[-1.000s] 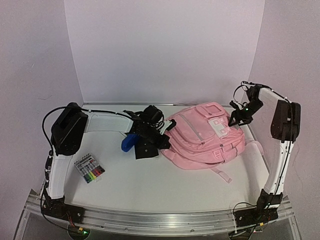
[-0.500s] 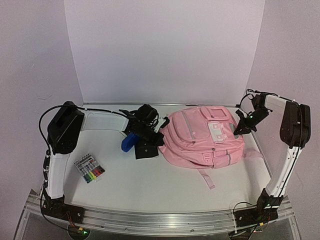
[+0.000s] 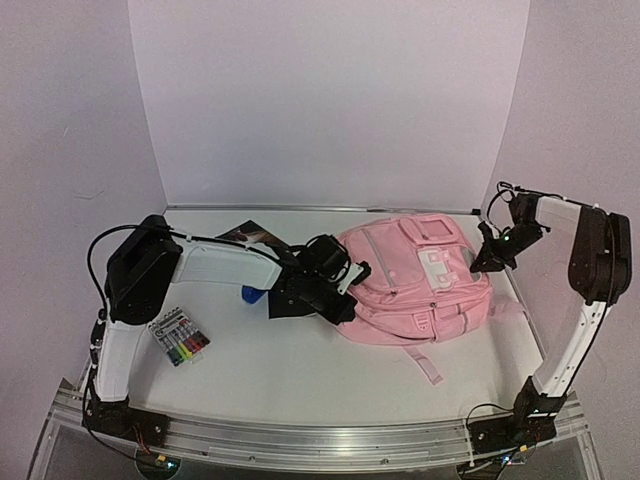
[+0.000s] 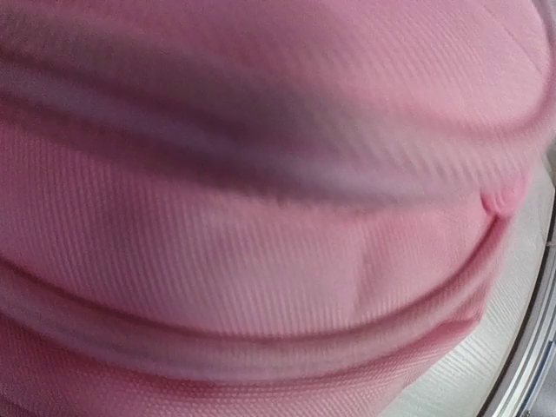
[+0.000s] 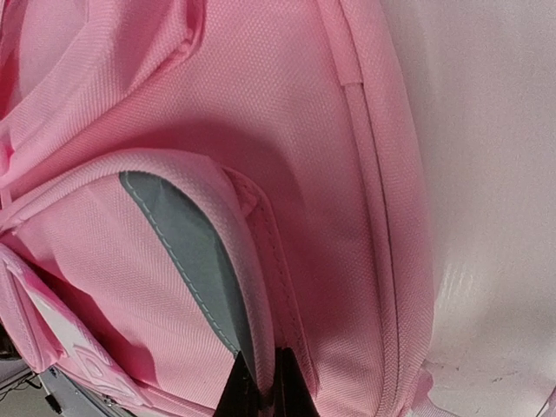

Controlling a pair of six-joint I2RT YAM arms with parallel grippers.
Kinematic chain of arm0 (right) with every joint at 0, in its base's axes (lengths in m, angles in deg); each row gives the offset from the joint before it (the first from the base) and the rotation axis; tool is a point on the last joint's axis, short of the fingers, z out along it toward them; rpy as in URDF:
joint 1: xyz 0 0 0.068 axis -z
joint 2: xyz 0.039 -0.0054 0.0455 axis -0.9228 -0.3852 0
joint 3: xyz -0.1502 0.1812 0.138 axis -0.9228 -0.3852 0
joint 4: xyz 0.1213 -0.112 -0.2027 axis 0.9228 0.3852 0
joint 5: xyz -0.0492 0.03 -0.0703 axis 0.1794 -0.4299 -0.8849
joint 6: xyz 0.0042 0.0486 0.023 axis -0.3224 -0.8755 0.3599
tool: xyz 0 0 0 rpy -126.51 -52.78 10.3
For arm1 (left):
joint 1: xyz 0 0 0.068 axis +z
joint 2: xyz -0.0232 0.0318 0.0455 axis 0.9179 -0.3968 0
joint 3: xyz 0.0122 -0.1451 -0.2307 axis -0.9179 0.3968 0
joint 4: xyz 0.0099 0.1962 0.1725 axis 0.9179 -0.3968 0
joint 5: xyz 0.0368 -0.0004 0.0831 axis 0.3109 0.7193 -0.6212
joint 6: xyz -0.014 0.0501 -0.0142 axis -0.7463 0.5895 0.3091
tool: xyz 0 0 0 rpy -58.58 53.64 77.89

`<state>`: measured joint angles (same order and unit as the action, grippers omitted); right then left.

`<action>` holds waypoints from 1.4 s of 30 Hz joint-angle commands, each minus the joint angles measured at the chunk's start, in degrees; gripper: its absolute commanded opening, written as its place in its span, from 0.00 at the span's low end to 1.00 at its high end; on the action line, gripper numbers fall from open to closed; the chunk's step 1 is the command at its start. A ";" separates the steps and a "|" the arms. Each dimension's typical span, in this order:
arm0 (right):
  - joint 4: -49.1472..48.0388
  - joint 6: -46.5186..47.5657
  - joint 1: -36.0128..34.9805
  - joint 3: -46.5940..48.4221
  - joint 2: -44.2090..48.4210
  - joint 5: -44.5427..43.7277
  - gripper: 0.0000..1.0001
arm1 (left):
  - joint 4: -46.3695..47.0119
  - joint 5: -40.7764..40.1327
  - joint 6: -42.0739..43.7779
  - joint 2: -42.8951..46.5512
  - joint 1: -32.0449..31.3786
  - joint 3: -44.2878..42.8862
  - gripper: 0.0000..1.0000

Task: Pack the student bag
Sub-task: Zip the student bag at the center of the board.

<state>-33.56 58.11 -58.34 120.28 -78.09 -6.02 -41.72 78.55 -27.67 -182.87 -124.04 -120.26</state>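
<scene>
The student bag [image 3: 415, 275], a big pink backpack with pale trim, lies flat right of the table's middle. It fills the left wrist view [image 4: 261, 217], so those fingers are hidden there. My left gripper [image 3: 347, 284] is pressed into the bag's left side, shut, seemingly on its fabric. My right gripper [image 3: 481, 262] is at the bag's right edge. In the right wrist view its black fingertips [image 5: 241, 387] are shut on a pink seam of the bag [image 5: 287, 174], beside a grey trim panel [image 5: 187, 252].
A pack of coloured markers [image 3: 180, 337] lies near the left arm. A black flat item [image 3: 296, 303] and a blue object [image 3: 251, 295] sit under the left forearm. A dark booklet [image 3: 246, 233] lies at the back. A loose pink strap [image 3: 425, 362] trails toward the front.
The right gripper went from open to shut on the bag's right edge. The left arm swung right and forward, and the bag shifted and turned with it.
</scene>
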 commanded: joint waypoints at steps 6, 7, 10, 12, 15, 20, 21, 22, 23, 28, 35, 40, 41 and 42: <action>9.20 8.68 0.31 -1.60 6.73 2.75 0.50 | 1.90 3.74 -4.47 -11.37 8.72 -20.57 0.00; 10.45 12.19 0.30 -0.91 7.88 1.57 0.61 | 1.82 3.81 -4.03 -11.45 9.43 -20.70 0.00; 12.09 18.96 0.31 0.14 11.67 -2.99 0.77 | 1.64 4.08 -2.51 -10.55 10.99 -19.34 0.00; 12.38 23.45 0.28 0.57 14.62 -4.53 0.81 | 1.89 4.73 -1.86 -9.80 11.50 -18.23 0.00; 11.59 28.70 -0.96 0.31 18.85 -3.72 0.81 | 1.86 6.13 -1.20 -9.69 11.54 -18.04 0.00; 3.31 27.71 -12.05 -3.04 24.31 -5.22 0.79 | 3.02 7.56 -2.45 -9.85 11.51 -18.28 0.00; 1.57 26.77 -14.78 -3.47 24.21 -5.53 0.78 | 3.34 7.81 -2.68 -9.81 11.52 -18.21 0.00; -0.10 25.92 -17.46 -3.85 24.06 -5.81 0.77 | 3.57 8.07 -2.89 -9.78 11.54 -18.17 0.00; -1.46 24.39 -19.69 -3.79 23.33 -5.84 0.77 | 3.75 8.36 -3.14 -9.75 11.54 -18.04 0.00; -5.83 20.42 -27.79 -1.87 17.60 -6.87 0.76 | 4.99 8.25 -4.00 -8.25 11.54 -15.59 0.00; -13.85 18.10 -36.93 -0.89 12.85 -11.15 0.76 | 8.01 9.06 -6.11 -6.31 11.54 -11.58 0.00; -17.41 16.77 -41.95 0.41 7.57 -16.50 0.68 | 9.17 9.38 -6.98 -5.94 11.53 -10.63 0.00; -18.13 16.65 -42.75 0.21 6.65 -17.30 0.67 | 9.54 9.46 -7.08 -5.85 11.54 -10.38 0.00; -18.90 16.49 -43.47 -0.06 5.84 -18.48 0.67 | 9.84 9.58 -7.28 -5.73 11.54 -10.13 0.00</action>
<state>-47.52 76.29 -99.32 118.93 -68.96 -18.51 -33.82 86.14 -33.77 -193.73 -112.16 -131.65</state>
